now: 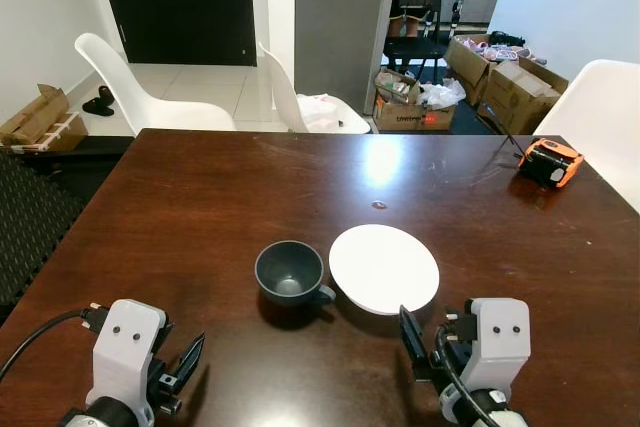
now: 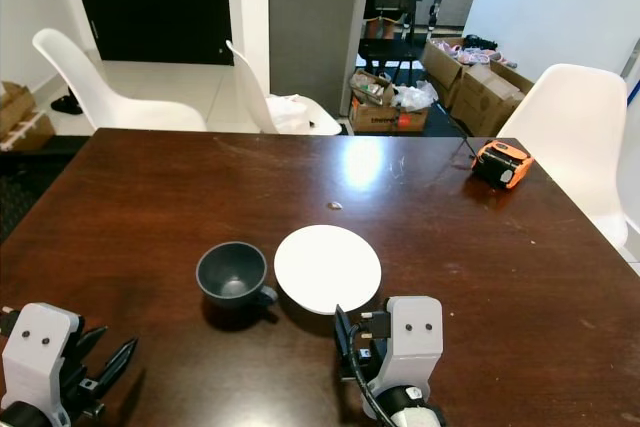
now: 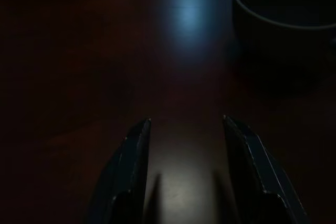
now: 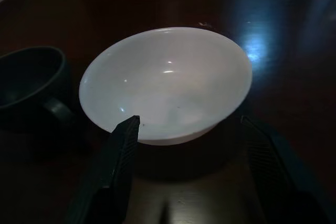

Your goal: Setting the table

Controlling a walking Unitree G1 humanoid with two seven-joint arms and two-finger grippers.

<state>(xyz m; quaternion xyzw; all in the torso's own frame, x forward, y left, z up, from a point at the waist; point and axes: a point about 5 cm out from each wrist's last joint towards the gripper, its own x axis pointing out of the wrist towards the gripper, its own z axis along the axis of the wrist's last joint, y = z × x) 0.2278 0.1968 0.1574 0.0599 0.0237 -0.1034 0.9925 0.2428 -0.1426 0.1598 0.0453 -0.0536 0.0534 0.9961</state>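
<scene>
Dark brown wooden table (image 1: 200, 207), white chairs (image 1: 150, 97) along its far edge. Near the middle, white bowl (image 1: 384, 267), with dark grey cup (image 1: 290, 272) just left of it, handle toward the bowl. Orange tape measure (image 1: 548, 161) at far right. Close to the near edge, right gripper (image 4: 191, 129) spread wide before the bowl, holding nothing; left gripper (image 3: 186, 129) likewise parted and empty, near the cup.

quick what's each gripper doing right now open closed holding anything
Left gripper: open, empty, low over the table near the dark cup.
Right gripper: open, empty, just short of the white bowl.
</scene>
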